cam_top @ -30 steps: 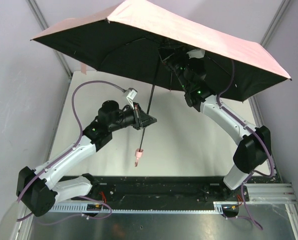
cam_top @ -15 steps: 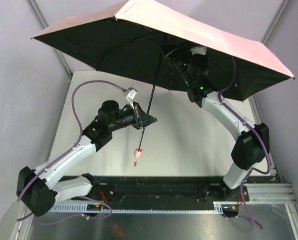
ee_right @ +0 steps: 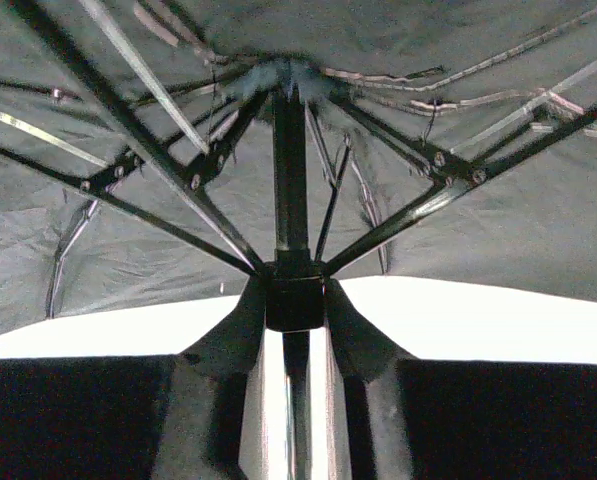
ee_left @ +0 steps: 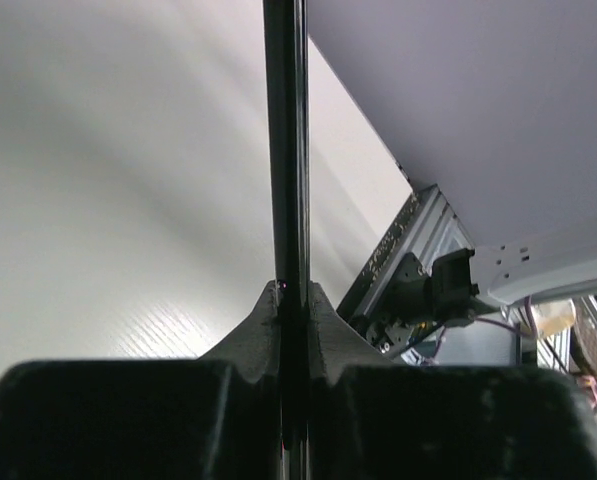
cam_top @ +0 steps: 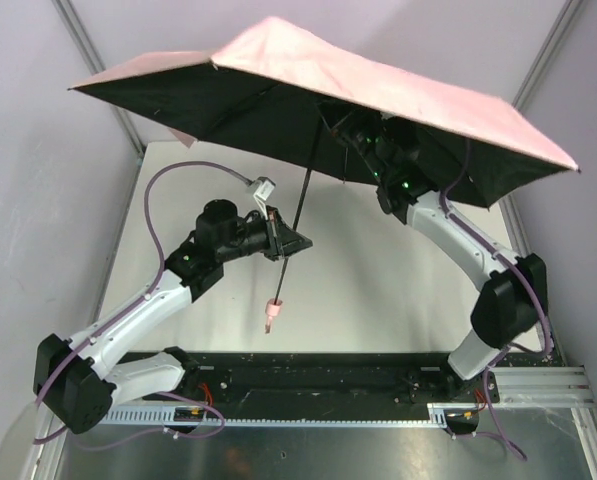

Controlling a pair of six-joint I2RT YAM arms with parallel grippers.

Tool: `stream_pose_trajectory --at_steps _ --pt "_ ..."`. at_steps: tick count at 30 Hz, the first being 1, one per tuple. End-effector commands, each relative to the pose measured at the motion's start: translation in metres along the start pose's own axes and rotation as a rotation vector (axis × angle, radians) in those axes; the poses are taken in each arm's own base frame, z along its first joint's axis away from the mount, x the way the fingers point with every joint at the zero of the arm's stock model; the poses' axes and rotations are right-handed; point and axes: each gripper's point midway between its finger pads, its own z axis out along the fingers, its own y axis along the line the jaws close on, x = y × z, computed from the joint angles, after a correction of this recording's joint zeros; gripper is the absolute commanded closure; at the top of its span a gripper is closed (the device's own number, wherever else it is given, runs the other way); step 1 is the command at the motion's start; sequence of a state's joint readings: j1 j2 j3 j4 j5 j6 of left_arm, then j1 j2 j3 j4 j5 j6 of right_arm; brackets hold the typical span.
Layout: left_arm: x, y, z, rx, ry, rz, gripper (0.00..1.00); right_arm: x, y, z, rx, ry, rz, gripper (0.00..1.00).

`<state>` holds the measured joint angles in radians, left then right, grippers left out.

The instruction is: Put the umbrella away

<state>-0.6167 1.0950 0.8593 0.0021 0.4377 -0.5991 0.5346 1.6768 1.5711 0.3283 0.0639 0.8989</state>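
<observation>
Holding the open pale pink fabric umbrella [cam_top: 378, 88] aloft above the white tabletop [cam_top: 378, 280], we pinch its thin black metal shaft [ee_left: 284, 150] in our left tool [ee_left: 284, 300] to steady it while our right tool [ee_right: 294, 290] clamps the black runner [ee_right: 294, 308] near the top, presumably to fold it.

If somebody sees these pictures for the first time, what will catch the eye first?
The big open umbrella, pink on top and black underneath, held high over the white table. The left gripper is shut on its thin black shaft, with the small pink handle hanging below, while the right gripper clamps the hub of the ribs under the canopy.
</observation>
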Motion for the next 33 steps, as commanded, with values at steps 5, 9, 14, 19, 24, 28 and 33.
stream_pose_trajectory --at_steps 5,9,14,19,24,28,33 --pt "-0.023 -0.008 -0.010 0.063 -0.042 0.105 1.00 0.069 0.010 -0.071 -0.072 0.100 0.046 1.00" --pt "-0.033 -0.004 -0.015 0.049 -0.068 0.108 1.00 0.091 0.014 -0.094 -0.072 0.124 0.051 1.00" --pt "-0.032 -0.005 -0.016 0.060 -0.064 0.107 1.00 0.061 0.036 -0.104 -0.144 0.105 0.119 1.00" --pt "-0.014 -0.021 -0.008 0.122 -0.001 0.076 0.83 0.024 0.057 -0.106 -0.222 0.043 0.244 1.00" --pt "0.022 -0.026 -0.008 0.157 0.086 0.007 0.61 -0.006 0.073 -0.101 -0.288 0.008 0.329 1.00" --pt "0.045 -0.023 -0.023 0.159 0.104 -0.026 0.52 -0.026 0.083 -0.098 -0.302 -0.017 0.314 1.00" --pt "0.062 -0.025 -0.043 0.166 0.104 -0.042 0.47 -0.053 0.077 -0.095 -0.301 -0.032 0.302 1.00"
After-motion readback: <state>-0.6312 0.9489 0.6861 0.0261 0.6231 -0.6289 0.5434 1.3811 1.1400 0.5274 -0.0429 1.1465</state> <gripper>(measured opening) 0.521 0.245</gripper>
